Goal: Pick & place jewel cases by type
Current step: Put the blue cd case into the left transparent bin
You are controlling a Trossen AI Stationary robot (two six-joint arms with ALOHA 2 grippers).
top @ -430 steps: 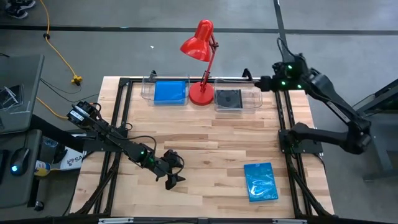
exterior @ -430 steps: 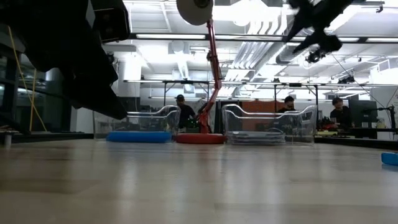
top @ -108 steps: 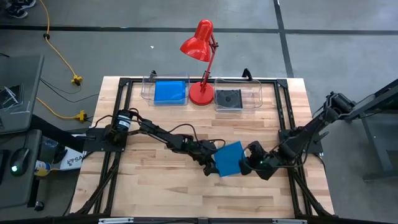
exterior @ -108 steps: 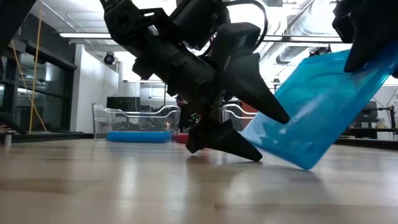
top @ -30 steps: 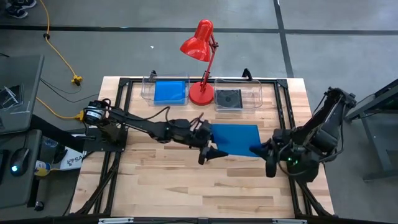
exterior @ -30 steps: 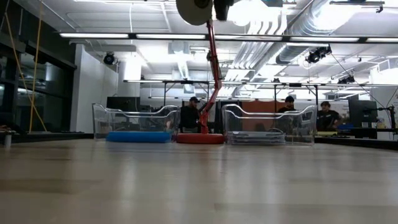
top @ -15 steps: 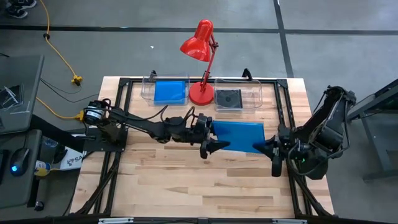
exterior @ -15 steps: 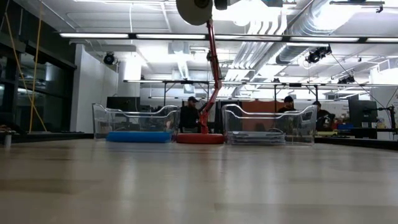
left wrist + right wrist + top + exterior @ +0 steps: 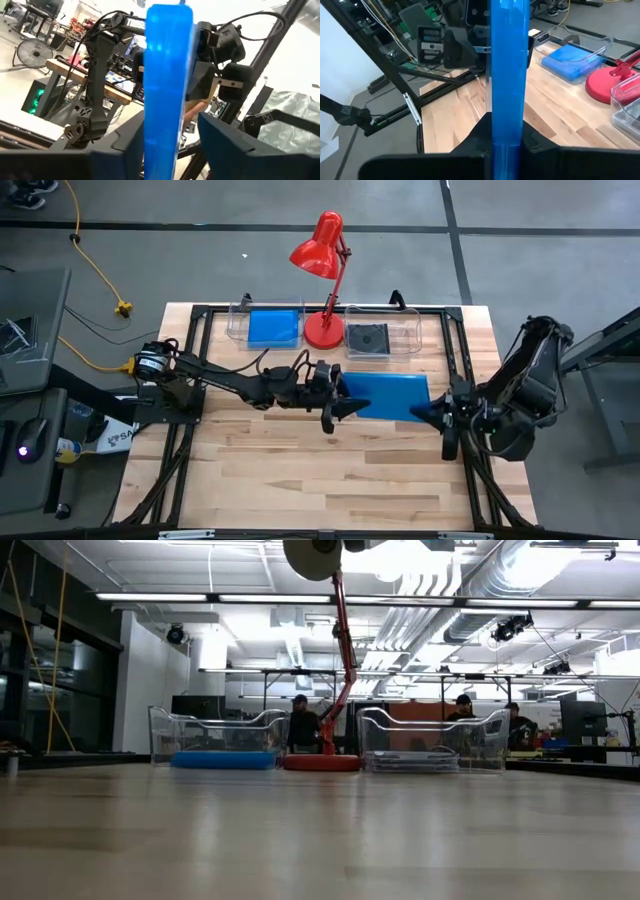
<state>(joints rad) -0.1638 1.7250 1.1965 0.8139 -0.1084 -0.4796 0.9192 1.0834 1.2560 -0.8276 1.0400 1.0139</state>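
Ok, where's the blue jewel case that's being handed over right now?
In the high view the blue jewel case is lifted off the table at centre-right, between the left gripper and the right gripper, just in front of the clear tray holding a dark case.

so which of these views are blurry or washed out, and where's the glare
Left wrist view: the flat blue plastic jewel case, seen edge-on, is soft and close, the background blown out white. Right wrist view: the case edge blurs near the lens. Low view: ceiling strip lights flare, wooden tabletop out of focus. High view: evenly lit.
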